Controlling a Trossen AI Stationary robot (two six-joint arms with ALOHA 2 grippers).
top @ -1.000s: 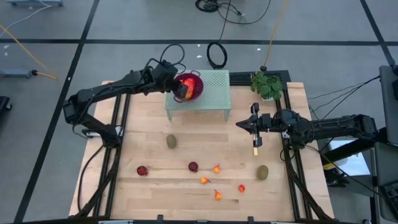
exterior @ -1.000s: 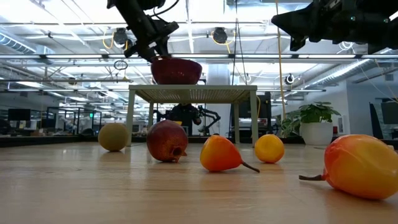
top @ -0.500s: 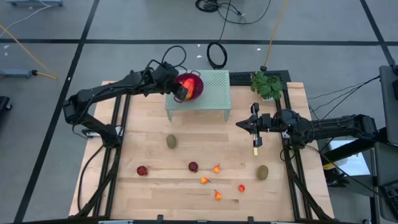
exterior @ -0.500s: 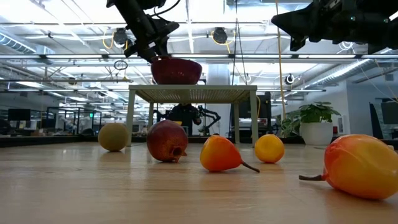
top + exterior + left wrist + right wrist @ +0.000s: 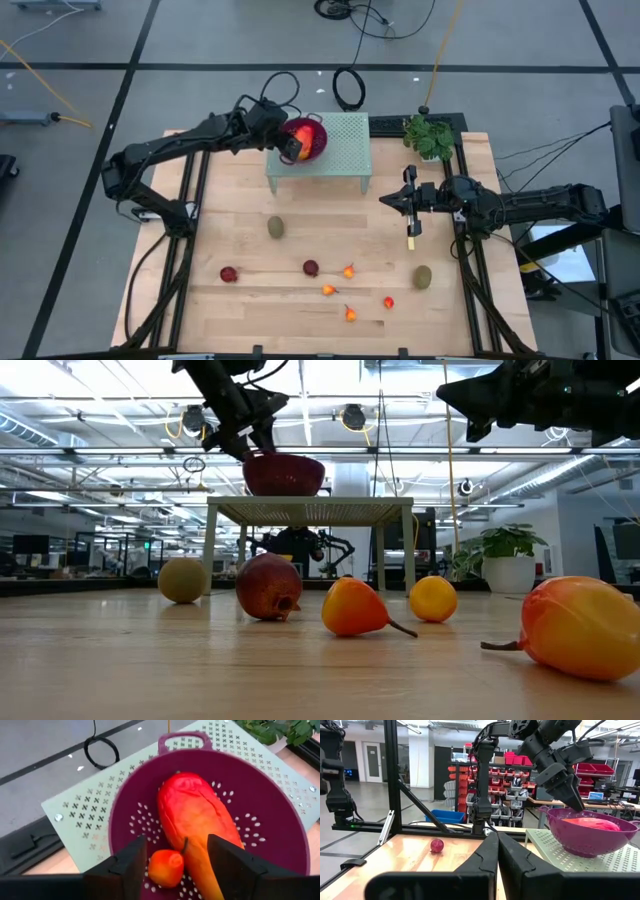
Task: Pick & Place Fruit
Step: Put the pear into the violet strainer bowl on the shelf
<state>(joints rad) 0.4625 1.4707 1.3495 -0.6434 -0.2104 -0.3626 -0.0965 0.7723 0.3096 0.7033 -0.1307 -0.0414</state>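
My left gripper (image 5: 291,147) is open over the purple mesh bowl (image 5: 314,150), which stands on a pale green perforated stand (image 5: 345,150). In the left wrist view its fingers (image 5: 172,865) stand on either side of a tiny orange-red fruit (image 5: 165,867). That fruit lies in the bowl (image 5: 125,820) beside the large red-orange oblong fruit (image 5: 195,820). My right gripper (image 5: 384,201) is shut and empty, high above the table's right side. Two brown-green ovals (image 5: 275,227) (image 5: 423,276), two dark red balls (image 5: 229,274) (image 5: 311,268) and several tiny orange-red fruits (image 5: 348,271) lie on the table.
A yellow-ended bar is part of my right gripper, above the table. A potted plant (image 5: 430,135) stands at the far right corner. Dark frame rails (image 5: 190,200) run along the table's left and right sides. The stand's legs (image 5: 212,550) rest on the table's far part.
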